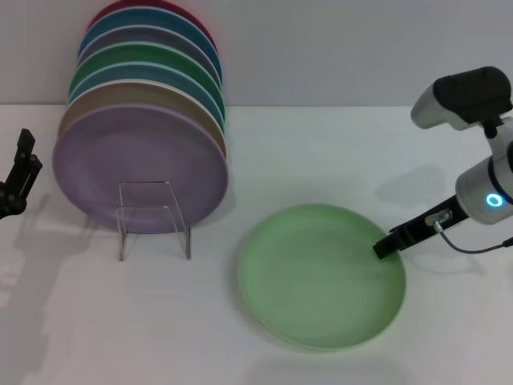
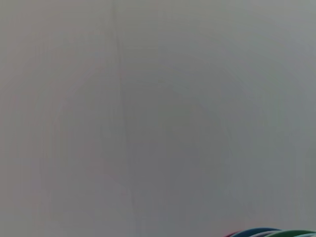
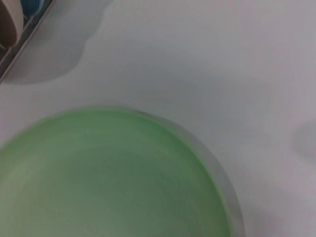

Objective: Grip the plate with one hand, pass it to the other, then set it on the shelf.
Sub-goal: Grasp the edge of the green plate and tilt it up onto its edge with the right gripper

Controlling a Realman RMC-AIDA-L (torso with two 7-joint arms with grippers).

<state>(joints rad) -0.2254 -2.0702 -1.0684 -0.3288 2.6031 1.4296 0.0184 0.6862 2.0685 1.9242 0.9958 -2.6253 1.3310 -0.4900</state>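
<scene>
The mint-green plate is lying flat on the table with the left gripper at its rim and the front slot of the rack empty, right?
Not quite: it is the right gripper at the rim, as the head view shows. The left gripper sits far off at the table's other edge. The rest holds: the mint-green plate lies flat and the front slot of the rack holding the stacked plates is empty.

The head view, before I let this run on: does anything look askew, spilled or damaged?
Nothing stands out. The plate lies flat and whole on the table, the right tool at its rim. The shelf stands upright; the left tool waits at the table's far left.
</scene>
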